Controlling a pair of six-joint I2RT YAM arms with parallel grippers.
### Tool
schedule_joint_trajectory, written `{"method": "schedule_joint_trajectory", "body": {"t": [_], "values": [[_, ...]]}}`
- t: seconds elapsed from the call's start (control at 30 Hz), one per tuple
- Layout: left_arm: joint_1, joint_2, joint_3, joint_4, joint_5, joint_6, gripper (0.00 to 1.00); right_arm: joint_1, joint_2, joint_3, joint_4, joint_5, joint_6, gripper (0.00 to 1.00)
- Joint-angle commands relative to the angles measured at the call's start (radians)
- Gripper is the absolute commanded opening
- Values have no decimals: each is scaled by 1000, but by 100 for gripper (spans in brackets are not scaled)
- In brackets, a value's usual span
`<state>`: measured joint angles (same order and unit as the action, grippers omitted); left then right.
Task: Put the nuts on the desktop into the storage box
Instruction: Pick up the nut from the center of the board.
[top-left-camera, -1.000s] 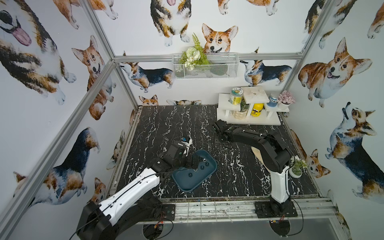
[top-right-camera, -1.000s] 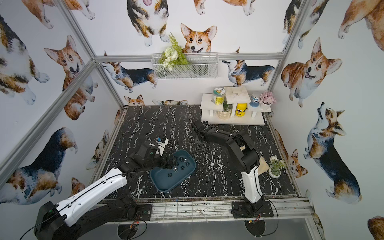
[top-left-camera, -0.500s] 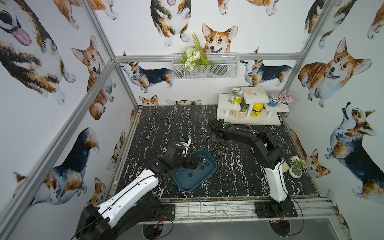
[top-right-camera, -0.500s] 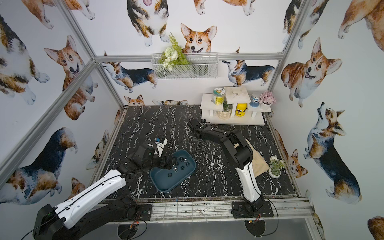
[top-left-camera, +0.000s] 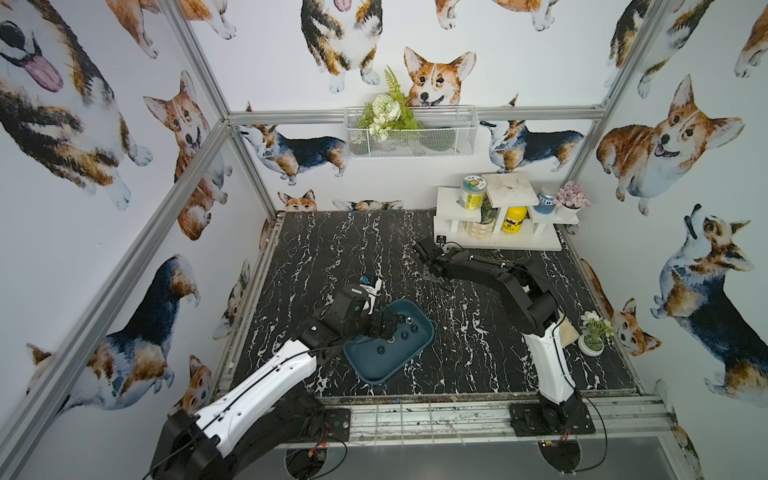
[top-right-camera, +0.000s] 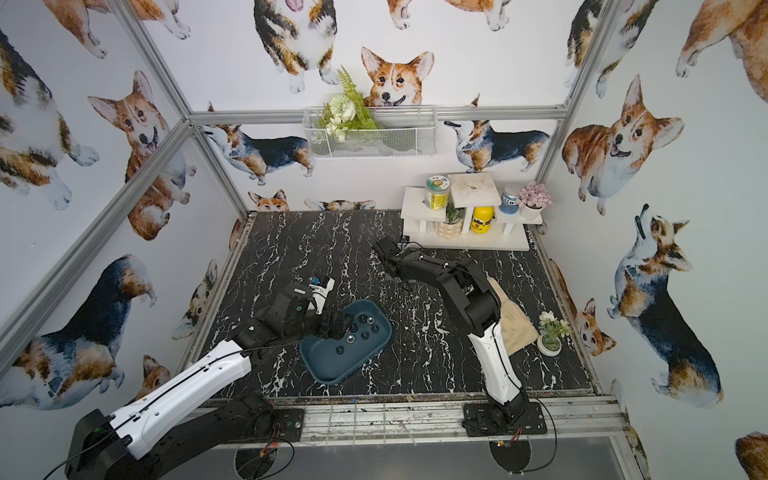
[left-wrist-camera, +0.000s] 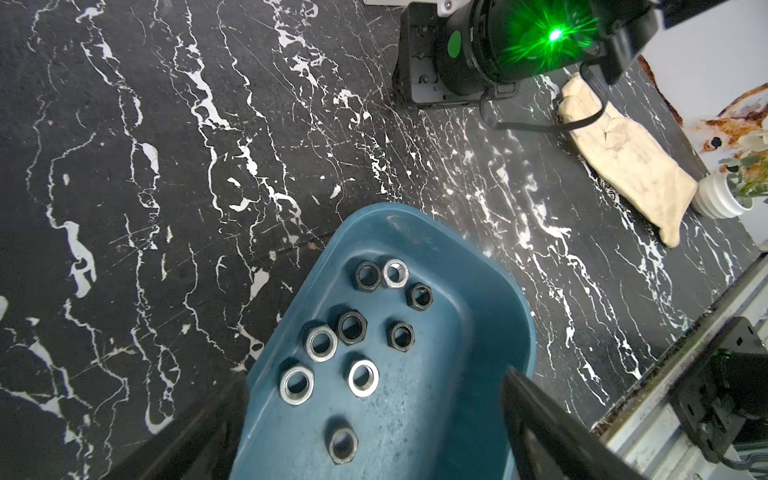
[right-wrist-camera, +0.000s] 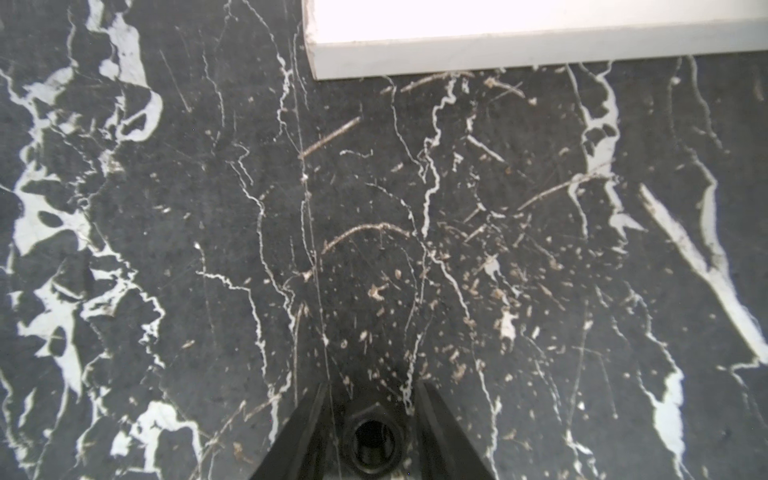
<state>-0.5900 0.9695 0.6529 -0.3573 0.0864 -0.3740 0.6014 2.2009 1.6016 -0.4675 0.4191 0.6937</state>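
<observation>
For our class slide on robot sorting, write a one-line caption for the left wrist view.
Nine nuts, silver and black, lie in the teal storage box between the open left gripper's fingers.

Storage box (top-left-camera: 376, 365) toward front centre of desktop (top-left-camera: 324, 257), nine nuts (left-wrist-camera: 362, 377) inside; one nut (right-wrist-camera: 371, 441) on desktop between right gripper (right-wrist-camera: 370, 432) fingers, just before stepped shelf (top-left-camera: 494, 241) at rear right; cloth (top-right-camera: 513, 320) and potted plant (top-right-camera: 549, 338) right.
</observation>
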Motion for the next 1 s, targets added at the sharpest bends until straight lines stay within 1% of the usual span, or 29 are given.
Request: {"method": "schedule_joint_trajectory", "body": {"t": [0.0, 0.13, 0.27, 0.33, 0.4, 0.47, 0.5, 0.57, 0.73, 0.77, 0.8, 0.97], "values": [[2, -5, -1, 12, 10, 1, 100, -2, 15, 1, -57, -24, -23, 35], [2, -5, -2, 11, 12, 4, 100, -2, 6, -6, -66, -49, -18, 29], [2, -6, -5, 21, 19, 3, 100, 1, -11, -21, -69, -54, -21, 29], [2, 2, -1, 19, 23, 4, 100, 0, -18, -26, -75, -56, -21, 33], [2, 10, 5, 15, 28, 2, 100, 0, -18, -23, -87, -65, -22, 41], [2, 10, 1, 24, 35, 0, 100, 0, -17, -20, -94, -67, -24, 42], [2, 12, -1, 27, 34, 0, 100, 1, -19, -22, -94, -63, -23, 41], [2, 12, -1, 24, 33, -4, 100, 1, -14, -23, -94, -53, -26, 36], [3, 1, -12, 31, 34, -11, 100, 1, -4, -7, -104, -70, -33, 27], [3, -2, -10, 27, 31, -12, 100, 1, -6, -6, -107, -76, -31, 20], [2, -6, -10, 26, 29, -14, 100, 0, -9, -4, -110, -75, -32, 16], [4, -16, -12, 44, 47, -17, 100, 0, -47, -12, -112, -73, -33, 17]]}}
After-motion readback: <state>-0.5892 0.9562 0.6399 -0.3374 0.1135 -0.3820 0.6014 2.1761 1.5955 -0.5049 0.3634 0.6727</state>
